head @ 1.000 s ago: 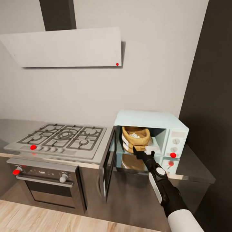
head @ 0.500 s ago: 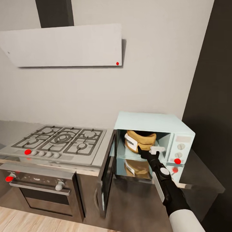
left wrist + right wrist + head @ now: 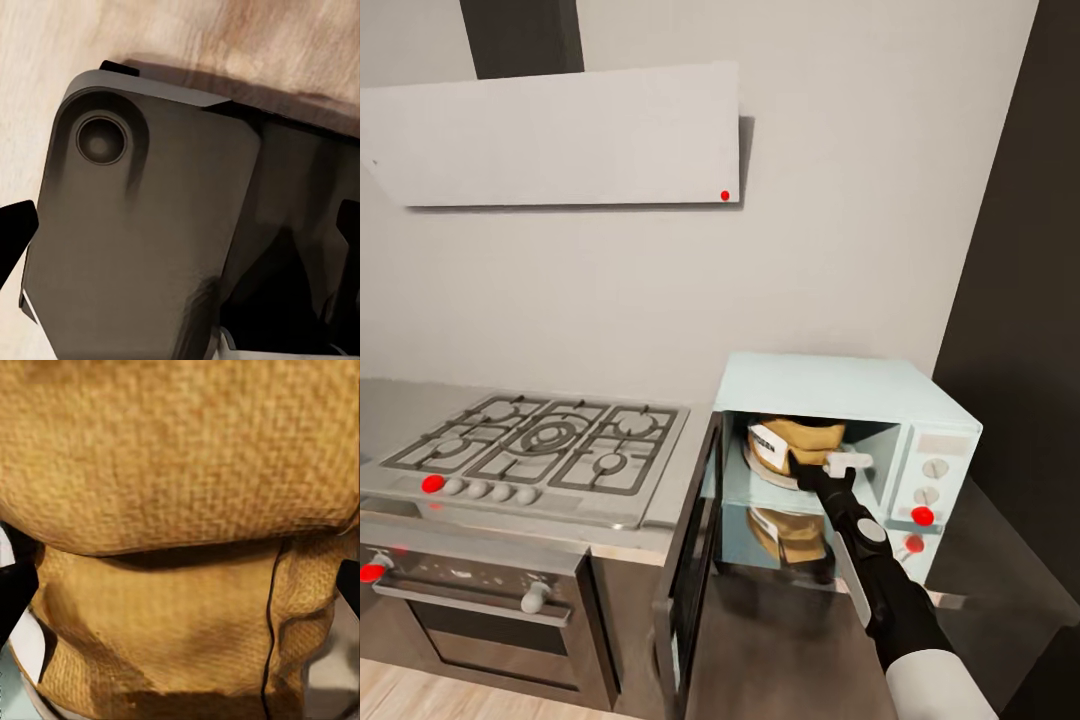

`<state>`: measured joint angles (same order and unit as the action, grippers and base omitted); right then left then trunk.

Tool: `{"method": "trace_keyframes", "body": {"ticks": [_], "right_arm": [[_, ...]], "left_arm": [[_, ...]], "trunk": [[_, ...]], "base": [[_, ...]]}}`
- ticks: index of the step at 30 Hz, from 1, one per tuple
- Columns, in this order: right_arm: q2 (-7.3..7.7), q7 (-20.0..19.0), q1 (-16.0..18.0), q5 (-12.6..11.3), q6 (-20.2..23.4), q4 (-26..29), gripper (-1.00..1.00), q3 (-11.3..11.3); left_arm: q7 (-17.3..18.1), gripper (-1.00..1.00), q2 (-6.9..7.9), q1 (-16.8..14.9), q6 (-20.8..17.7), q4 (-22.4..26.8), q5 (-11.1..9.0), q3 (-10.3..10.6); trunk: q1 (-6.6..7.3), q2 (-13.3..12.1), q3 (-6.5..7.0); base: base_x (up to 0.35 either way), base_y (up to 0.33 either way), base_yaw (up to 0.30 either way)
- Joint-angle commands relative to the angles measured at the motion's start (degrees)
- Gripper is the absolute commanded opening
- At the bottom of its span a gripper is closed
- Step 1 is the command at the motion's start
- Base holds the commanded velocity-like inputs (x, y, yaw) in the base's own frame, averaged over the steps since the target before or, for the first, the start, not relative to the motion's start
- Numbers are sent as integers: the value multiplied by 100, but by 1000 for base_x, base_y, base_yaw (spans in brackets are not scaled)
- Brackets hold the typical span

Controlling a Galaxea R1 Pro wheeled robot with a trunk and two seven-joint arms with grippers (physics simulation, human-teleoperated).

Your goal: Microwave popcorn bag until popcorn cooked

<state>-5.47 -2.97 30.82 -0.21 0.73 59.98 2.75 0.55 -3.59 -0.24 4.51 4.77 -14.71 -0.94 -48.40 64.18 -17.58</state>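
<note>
Popcorn bag (image 3: 796, 446) inside microwave (image 3: 840, 385), sat on pale round plate (image 3: 765, 471), door (image 3: 695, 540) swung open toward 7 o'clock. Left to right: gas hob (image 3: 540, 445) on countertop (image 3: 960, 545), oven (image 3: 470, 610) beneath, white hood (image 3: 555, 135) up at 11 o'clock, then microwave at 3 o'clock with red dot on knob panel (image 3: 925, 490). Right claw (image 3: 830, 470) reaching into cavity, right at bag; burlap up close between fingertips (image 3: 16, 589) in right wrist view, grip unclear. Left wrist view: dark robot part (image 3: 142, 240) over wood floor (image 3: 225, 37), left claw state cannot tell.
</note>
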Motion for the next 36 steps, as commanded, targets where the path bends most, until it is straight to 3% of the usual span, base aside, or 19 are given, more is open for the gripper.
{"method": "trace_keyframes", "body": {"ticks": [1,17,27,32,36], "right_arm": [[-6,-35,3,20,10,17,100,11],[33,-54,3,71,98,145,100,1],[45,-87,3,70,422,271,100,-21],[62,-104,3,59,831,447,100,-35],[48,-148,-1,416,1082,430,100,-38]], "left_arm": [[6,100,-1,-2,17,-2,-24,-6],[6,100,-3,-2,22,-2,-23,-3],[6,100,-1,-2,15,-2,-23,-3],[6,100,-8,-2,15,-2,-30,-3],[6,100,-10,-2,16,-2,-39,-7]], "trunk": [[-1,4,-7],[-1,4,-7],[-1,4,-7],[-1,4,-7],[-1,4,-7]], "base": [[-14,0,0],[-313,0,0],[-343,0,0],[-343,0,0],[-343,0,0]]}}
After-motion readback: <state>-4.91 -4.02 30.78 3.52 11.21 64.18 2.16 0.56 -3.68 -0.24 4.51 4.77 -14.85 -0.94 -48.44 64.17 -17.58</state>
